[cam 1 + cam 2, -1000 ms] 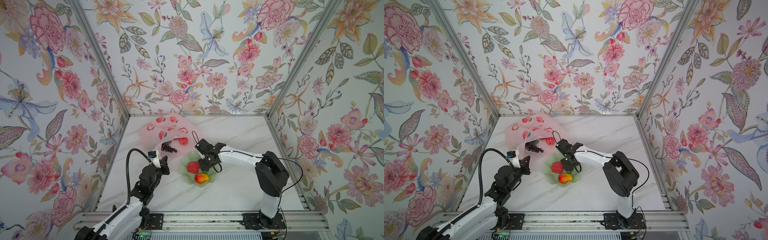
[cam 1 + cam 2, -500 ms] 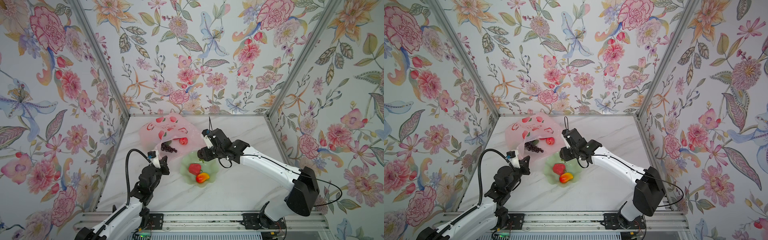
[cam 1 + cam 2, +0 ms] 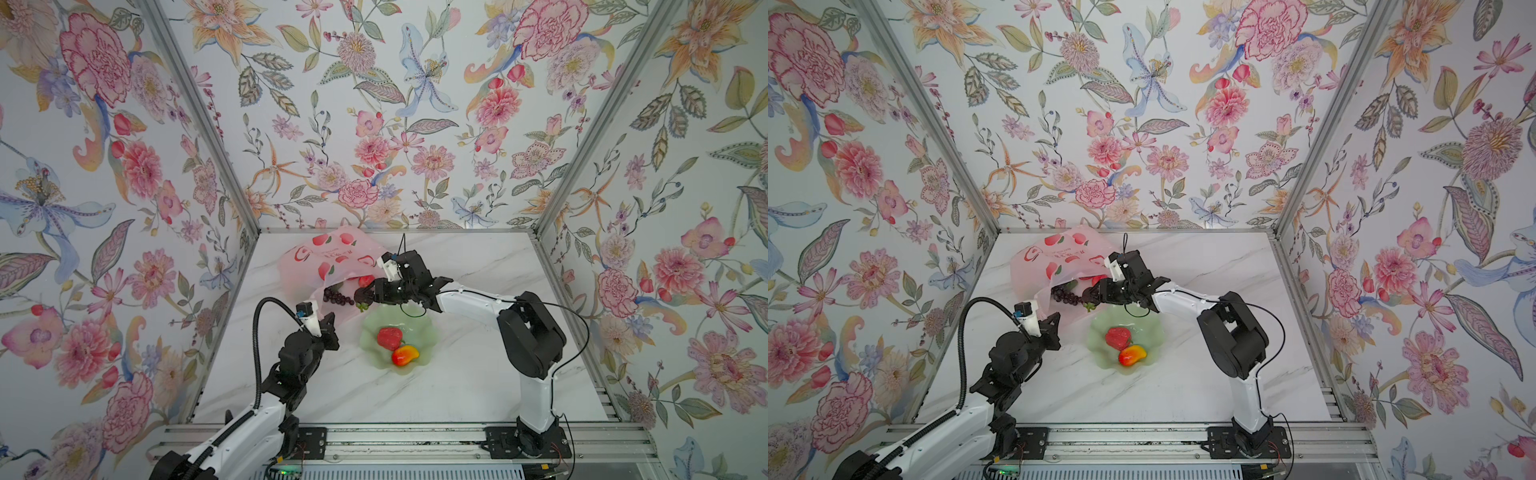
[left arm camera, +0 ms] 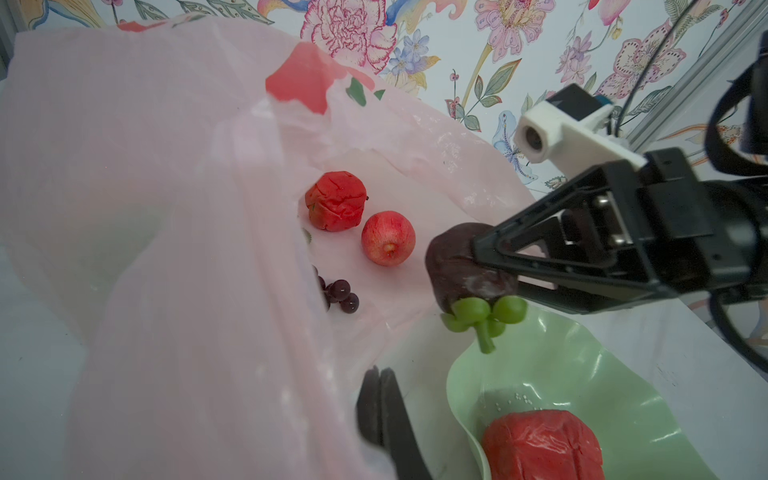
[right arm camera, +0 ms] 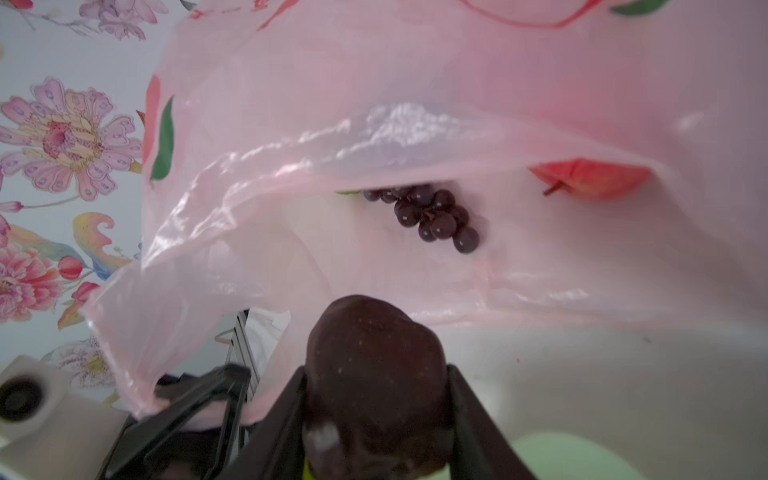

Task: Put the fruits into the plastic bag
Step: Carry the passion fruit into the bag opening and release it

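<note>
right arm [image 3: 469, 299] stretched across — right tool [image 3: 360, 297] clamps maroon fruit [image 5: 374, 365] at plastic bag [image 3: 316, 259] mouth; left tool [image 3: 331, 322] pinches bag rim.

The thin translucent pale pink plastic bag [image 3: 332, 259] carries red peach prints with green leaves and red lettering. The glossy grape bunch [image 5: 432, 218] is dark purple, the round apple [image 4: 387, 243] red streaked with pink, the crumpled fruit [image 4: 336, 200] plain red. The round dark maroon fruit [image 4: 455, 262] has a bright green stem and, it seems through the blur, pale specks. The scalloped plate [image 3: 422, 328] is pale green, the strawberry [image 3: 389, 338] red, the mango [image 3: 405, 355] red fading to yellow. White marble tabletop [image 3: 457, 390], grey veins; wallpaper [image 3: 374, 124] of pink, orange and blue flowers
</note>
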You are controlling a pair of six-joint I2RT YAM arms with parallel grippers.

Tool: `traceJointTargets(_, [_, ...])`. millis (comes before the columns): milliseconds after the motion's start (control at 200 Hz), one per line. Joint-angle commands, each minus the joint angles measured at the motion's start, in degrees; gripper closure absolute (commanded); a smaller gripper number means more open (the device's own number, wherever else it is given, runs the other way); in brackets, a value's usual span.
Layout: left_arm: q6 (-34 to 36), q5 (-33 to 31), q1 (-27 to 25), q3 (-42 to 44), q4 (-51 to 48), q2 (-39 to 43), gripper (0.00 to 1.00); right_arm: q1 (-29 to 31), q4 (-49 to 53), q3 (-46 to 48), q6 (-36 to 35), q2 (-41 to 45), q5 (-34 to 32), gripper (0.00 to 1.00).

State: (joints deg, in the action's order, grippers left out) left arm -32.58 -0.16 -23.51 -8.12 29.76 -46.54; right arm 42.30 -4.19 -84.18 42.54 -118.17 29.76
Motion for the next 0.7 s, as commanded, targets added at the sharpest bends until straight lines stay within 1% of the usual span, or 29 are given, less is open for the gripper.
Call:
traceJointTargets(0, [0.0,1.2,0.7,-0.1,1.8,-0.4,1.00,0.2,-3.5,-8.7,2.8,-5.1,1.9,0.53])
traceJointTargets(80, [0.1,1.5,0.7,-0.4,1.8,-0.9,1.00,0.0,-2.2,-15.0,2.6,-10.1,1.4,0.50])
traceJointTargets(145, [0.2,1.7,0.8,-0.6,1.9,-1.3,1.00,0.0,-2.1,-19.3,2.7,-13.4,1.4,0.45])
traceJointTargets(155, [0.3,1.9,0.8,-0.6,1.9,-1.4,1.00,0.0,-2.1,-19.9,2.7,-13.8,1.3,0.41])
traceJointTargets(170, [0.3,2.0,0.9,-0.7,1.9,-1.5,1.00,-0.1,-2.0,-20.7,2.7,-14.4,1.2,0.32])
traceJointTargets(175, [0.3,2.0,0.8,-0.7,1.9,-1.5,1.00,-0.1,-1.9,-21.0,2.7,-14.5,1.2,0.27])
traceJointTargets(180, [0.3,2.0,0.8,-0.7,1.9,-1.5,1.00,-0.1,-1.8,-21.2,2.7,-14.7,1.1,0.16])
traceJointTargets(185, [0.3,2.0,0.8,-0.8,1.9,-1.6,1.00,-0.1,-1.8,-21.5,2.7,-14.8,1.1,0.07])
traceJointTargets(190, [0.3,2.0,0.8,-0.7,1.8,-1.6,1.00,-0.1,-1.8,-21.7,2.7,-15.0,1.1,0.03])
traceJointTargets(200, [0.2,2.0,0.8,-0.8,1.9,-1.7,1.00,0.0,-1.7,-22.2,2.7,-15.4,1.0,0.00])
traceJointTargets(290, [0.3,2.1,0.8,-0.9,2.0,-2.1,1.00,-0.2,-2.4,-24.2,3.1,-15.8,0.6,0.01])
traceJointTargets(415, [0.3,2.3,1.0,-1.1,2.1,-2.6,1.00,-0.1,-4.0,-23.3,3.0,-13.9,0.7,0.01])
traceJointTargets(696, [0.2,2.8,1.1,-1.6,2.3,-3.9,1.00,0.8,-3.8,-14.7,-1.4,-4.9,0.9,0.01])
